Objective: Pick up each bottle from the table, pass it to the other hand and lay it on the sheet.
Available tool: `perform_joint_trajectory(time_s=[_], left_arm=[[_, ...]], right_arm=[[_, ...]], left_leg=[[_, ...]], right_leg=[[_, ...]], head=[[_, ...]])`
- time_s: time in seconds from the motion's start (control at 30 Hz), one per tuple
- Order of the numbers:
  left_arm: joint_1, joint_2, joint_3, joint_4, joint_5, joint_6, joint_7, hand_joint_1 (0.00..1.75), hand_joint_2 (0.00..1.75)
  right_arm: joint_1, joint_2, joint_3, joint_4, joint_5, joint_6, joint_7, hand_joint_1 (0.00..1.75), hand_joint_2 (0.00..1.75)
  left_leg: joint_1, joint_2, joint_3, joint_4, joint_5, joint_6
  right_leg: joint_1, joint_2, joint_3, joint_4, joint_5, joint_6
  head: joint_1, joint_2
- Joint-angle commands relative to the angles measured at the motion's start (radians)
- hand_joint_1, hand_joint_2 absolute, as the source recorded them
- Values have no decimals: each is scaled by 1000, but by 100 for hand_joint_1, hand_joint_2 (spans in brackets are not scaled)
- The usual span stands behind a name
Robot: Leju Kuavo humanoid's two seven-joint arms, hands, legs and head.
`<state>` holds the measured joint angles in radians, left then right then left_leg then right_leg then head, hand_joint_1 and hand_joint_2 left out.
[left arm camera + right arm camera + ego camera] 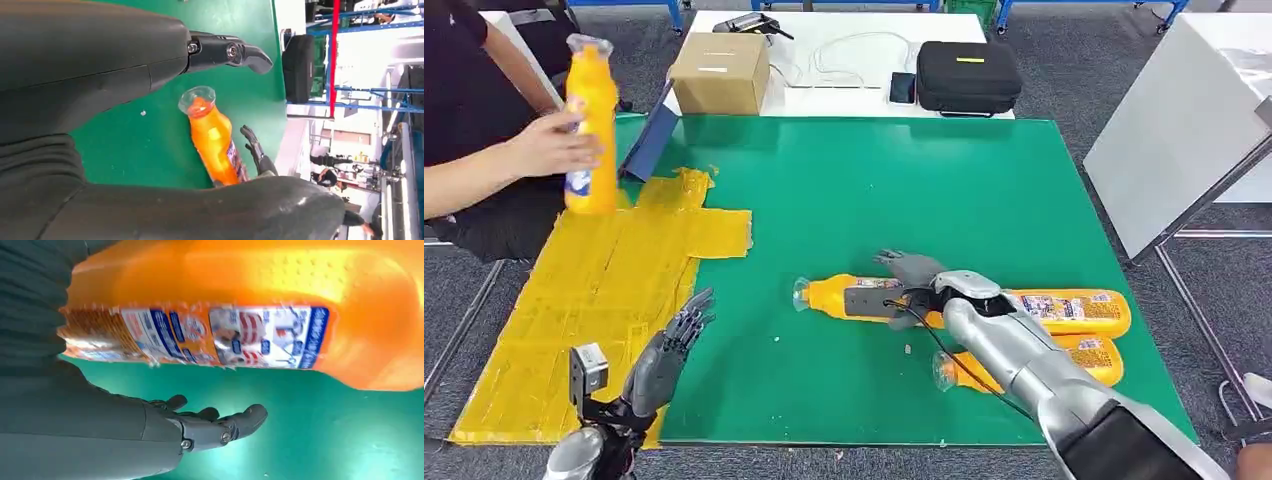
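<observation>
The right hand (911, 285) lies on an orange bottle (984, 303), fingers spread open; it is not gripping it. A second bottle (1084, 358) lies just to the right of it. The left hand (669, 350) is wide, holding nothing.

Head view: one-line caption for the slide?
Right hand reaches over a lying orange bottle on the green mat; left hand waits open; a person lifts another bottle.

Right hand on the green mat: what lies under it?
Under the right hand lies an orange bottle on its side on the green mat, clear cap pointing toward the yellow sheet. The hand covers part of its label. The fingers do not grip it.
</observation>
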<state>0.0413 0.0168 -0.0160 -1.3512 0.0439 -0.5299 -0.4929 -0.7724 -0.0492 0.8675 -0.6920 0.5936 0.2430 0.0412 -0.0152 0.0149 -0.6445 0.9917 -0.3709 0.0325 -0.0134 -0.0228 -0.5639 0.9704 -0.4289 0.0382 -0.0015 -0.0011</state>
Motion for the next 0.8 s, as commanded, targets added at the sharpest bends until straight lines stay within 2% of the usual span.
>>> perform_joint_trajectory(time_s=[0.03, 0.2, 0.53, 0.57, 0.6, 0.8], left_arm=[[-9, -7, 47, 14, 4, -18, 4, 0, 0], [-41, -15, 37, 44, 1, -21, 7, 0, 0], [-53, -17, 30, 63, 2, -14, 9, 0, 0], [-53, -17, 30, 63, 4, -15, 9, 0, 0], [-52, -16, 32, 62, 6, -16, 9, 0, 0], [-37, -14, 39, 46, 13, -16, 19, 0, 0]], right_arm=[[-16, -49, 132, -53, -11, 73, 10, 0, 175], [-7, -48, 239, 18, 12, 124, 3, 0, 175], [7, -98, 314, 15, 40, 143, -14, 0, 175], [4, -100, 316, 13, 42, 146, -13, 2, 175], [2, -105, 311, 12, 35, 150, -11, 175, 175], [11, -107, 276, -5, 0, 121, 9, 175, 175]], left_leg=[[2, -1, 2, 2, -2, -4], [1, -2, 2, 0, -1, -2], [2, -4, 4, 0, -1, -3], [2, -4, 5, 1, -1, -3], [2, -4, 3, 0, 0, -3], [1, -4, 3, -1, -1, -2]], right_leg=[[1, 2, 2, 1, -1, -2], [1, 0, 2, -1, 0, -1], [1, -1, 4, -2, -1, -2], [1, -1, 0, -1, -2, -2], [1, -1, -6, -2, -1, -1], [1, -1, -6, -2, -1, -1]], head=[[0, 0], [0, 0], [0, 0], [0, 0], [0, 0], [0, 0]])
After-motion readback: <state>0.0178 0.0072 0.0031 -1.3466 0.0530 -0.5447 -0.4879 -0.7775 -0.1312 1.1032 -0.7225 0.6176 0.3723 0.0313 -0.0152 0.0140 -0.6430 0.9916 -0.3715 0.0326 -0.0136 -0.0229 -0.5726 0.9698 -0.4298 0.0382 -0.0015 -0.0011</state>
